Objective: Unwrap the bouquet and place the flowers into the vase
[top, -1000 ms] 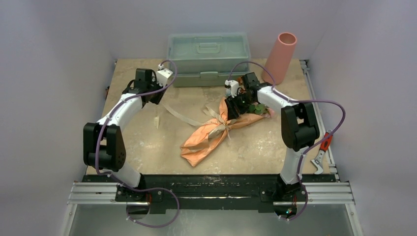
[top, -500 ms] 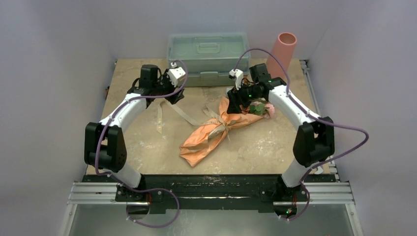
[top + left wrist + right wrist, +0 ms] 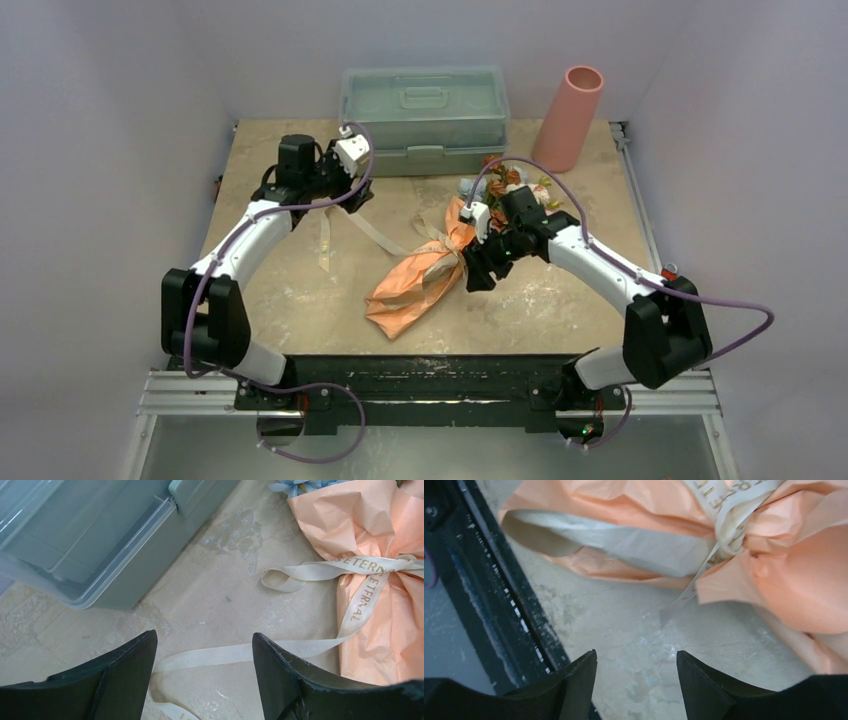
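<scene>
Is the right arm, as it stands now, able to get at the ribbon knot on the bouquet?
Probably yes. The right hand is open, just beside the bouquet, and the ribbon knot lies uncovered close ahead of it. Nothing stands between them.

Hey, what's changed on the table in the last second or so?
The right gripper swung off the flowers toward the near edge, now open beside the tied middle of the bouquet. The left gripper opened; the ribbon tail lies loose on the table under it. The bouquet, vase and plastic box stayed put.
</scene>
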Available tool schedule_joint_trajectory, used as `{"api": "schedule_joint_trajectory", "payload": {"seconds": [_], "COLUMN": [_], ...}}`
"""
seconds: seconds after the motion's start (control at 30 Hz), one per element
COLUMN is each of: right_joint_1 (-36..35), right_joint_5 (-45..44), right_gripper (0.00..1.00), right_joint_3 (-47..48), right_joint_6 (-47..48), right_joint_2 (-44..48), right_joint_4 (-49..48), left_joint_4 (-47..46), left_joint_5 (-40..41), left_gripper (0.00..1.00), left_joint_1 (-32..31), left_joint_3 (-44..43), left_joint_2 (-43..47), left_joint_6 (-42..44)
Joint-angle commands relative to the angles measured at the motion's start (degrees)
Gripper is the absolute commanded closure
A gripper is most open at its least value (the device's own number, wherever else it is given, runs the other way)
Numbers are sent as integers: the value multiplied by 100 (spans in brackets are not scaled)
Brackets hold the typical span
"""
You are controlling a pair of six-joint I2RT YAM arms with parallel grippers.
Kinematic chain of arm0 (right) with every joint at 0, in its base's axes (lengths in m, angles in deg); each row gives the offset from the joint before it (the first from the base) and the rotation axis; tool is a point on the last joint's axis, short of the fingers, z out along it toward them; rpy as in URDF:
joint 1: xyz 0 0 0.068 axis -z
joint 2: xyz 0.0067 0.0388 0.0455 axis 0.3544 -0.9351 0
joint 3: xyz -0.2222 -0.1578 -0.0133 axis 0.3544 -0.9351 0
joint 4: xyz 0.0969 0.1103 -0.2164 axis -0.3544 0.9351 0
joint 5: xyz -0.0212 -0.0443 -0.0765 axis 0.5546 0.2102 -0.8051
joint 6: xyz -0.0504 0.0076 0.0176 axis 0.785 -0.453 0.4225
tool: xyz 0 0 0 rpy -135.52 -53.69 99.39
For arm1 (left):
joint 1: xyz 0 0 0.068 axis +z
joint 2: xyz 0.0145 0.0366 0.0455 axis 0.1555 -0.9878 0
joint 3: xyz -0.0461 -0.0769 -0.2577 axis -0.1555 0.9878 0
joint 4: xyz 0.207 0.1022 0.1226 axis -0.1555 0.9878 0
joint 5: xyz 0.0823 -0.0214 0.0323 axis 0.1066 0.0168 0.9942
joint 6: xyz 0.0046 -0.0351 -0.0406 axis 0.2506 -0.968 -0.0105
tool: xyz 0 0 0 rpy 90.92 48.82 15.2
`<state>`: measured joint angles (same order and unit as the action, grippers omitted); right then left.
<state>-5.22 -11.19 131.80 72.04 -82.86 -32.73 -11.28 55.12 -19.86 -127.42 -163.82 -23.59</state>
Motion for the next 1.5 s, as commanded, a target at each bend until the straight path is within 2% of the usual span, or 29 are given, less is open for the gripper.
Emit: {"api": "schedule_joint_trajectory", "payload": {"seconds": [0.0,0.17,0.27,0.33,0.47,0.57,0.6,0.63,0.67,0.87,1.03,1.27,1.47], "right_joint_1": [-130,-351,-360,-360,-363,-364,-364,-363,-360,-298,-108,455,511], "right_joint_5": [-636,-813,-905,-974,-1037,-955,-932,-905,-893,-953,-1155,-2449,-3837], "right_gripper": [36,34,36,44,71,82,87,97,100,100,100,100,100], "right_joint_3": [65,198,284,319,473,642,711,775,839,1212,1623,2312,2575], "right_joint_6": [-293,-391,-384,-348,-299,-245,-210,-188,-167,-23,-251,-1065,-1289], "right_joint_2": [-411,-930,-1109,-1149,-1051,-830,-743,-634,-520,393,1177,1951,2691], "right_joint_4": [-1001,-1341,-1383,-1358,-1150,-869,-749,-655,-555,-172,-403,-847,-945], "left_joint_4": [-227,-184,-155,-145,-174,-213,-229,-250,-269,-263,-105,123,187], "left_joint_5": [97,268,349,402,437,438,429,425,407,296,73,-39,-330], "left_gripper": [30,30,30,30,30,30,30,30,30,31,30,29,29], "left_joint_1": [-31,-33,-33,-33,-38,-42,-42,-42,-42,-84,-187,-767,-1361], "left_joint_3": [73,138,190,217,286,317,324,327,333,325,246,220,95], "left_joint_2": [331,483,564,613,693,709,705,705,709,657,550,482,150], "left_joint_6": [-283,-359,-394,-426,-483,-516,-532,-535,-535,-407,-202,356,554]}}
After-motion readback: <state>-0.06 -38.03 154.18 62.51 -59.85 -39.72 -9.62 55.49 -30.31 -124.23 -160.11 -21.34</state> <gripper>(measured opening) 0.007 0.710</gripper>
